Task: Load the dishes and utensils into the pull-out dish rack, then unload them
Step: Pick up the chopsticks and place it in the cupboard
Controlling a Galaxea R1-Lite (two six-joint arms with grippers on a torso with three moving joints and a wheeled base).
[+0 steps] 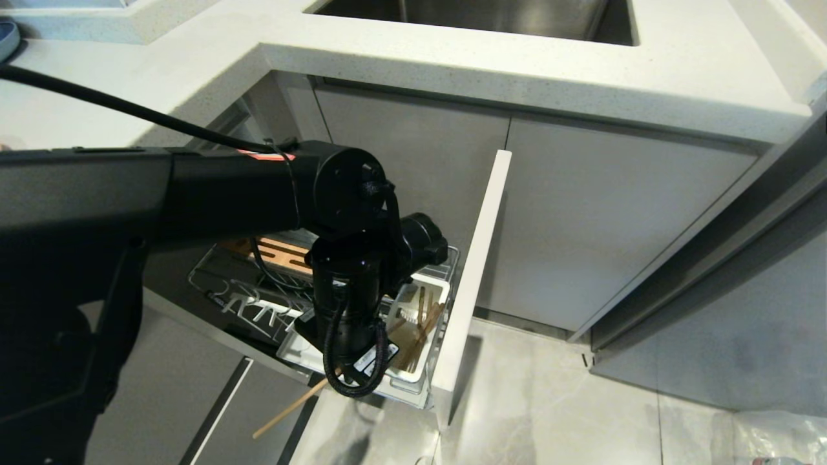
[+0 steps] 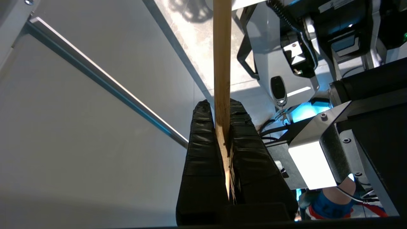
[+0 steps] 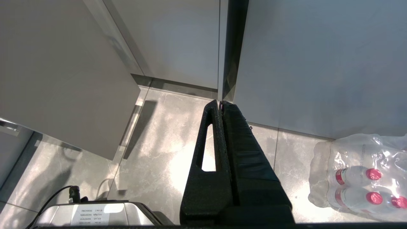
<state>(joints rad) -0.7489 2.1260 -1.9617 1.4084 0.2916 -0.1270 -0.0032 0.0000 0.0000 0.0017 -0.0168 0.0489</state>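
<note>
Risk: a single chopstick (image 2: 222,63) is held near one end only, so most of its length hangs free. It may be expected to pivot or slide between the pads if it is knocked against the wire rack (image 1: 213,274), the utensil cup (image 1: 413,374) or the cabinet front (image 1: 475,271). A thin round stick gripped at one narrow point is judged easy to twist out of line.

Risk: if the stick is meant for the cup, its free tip (image 1: 284,416) is seen pointing out and down past the near edge of the rack, towards the floor; the arm would have to be swung well round, and the tip could be caught on the tray rim (image 1: 297,355). If it is being unloaded, the sticks left in the cup (image 1: 420,329) could be disturbed.

Left claw (image 2: 222,106): closed down narrow on the chopstick, which is pinched between the two black pads (image 2: 203,152) and runs straight out past their tips. It is placed low over the pulled-out rack, beside the cup. Nothing else is seen to be touched.

Right claw (image 3: 221,103): closed, nothing held, parked over bare floor by the cabinet doors.

Bowl and spoon: not made out in any view.
</note>
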